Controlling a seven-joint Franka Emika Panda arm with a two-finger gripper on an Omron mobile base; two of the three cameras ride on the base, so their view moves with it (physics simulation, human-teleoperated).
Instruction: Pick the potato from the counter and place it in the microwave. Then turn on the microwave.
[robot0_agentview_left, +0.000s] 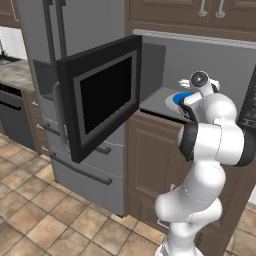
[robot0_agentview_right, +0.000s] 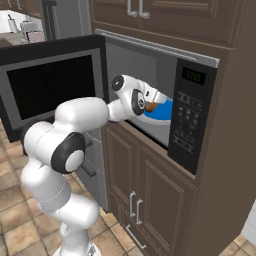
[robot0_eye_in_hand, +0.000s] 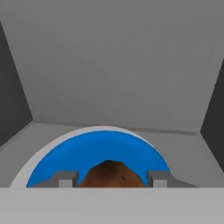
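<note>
I see the microwave (robot0_agentview_left: 100, 95) door swung open on the left. My tool (robot0_eye_in_hand: 111, 178) is inside it, gripping the potato (robot0_eye_in_hand: 112, 174) between both fingers. The blue plate (robot0_eye_in_hand: 96, 151) lies right under the potato, so I only need to let go.

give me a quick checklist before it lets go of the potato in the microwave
1. Microwave door swung fully open: ok.
2. Pincer inside the microwave cavity: ok, grey walls show around it.
3. Potato between the fingers: ok, one finger on each side of it.
4. Blue plate under the potato: ok, it lies directly below.
5. Potato resting on the plate or held above it: cannot tell.
6. Button panel free for the next step: ok, nothing in front of it.
</note>
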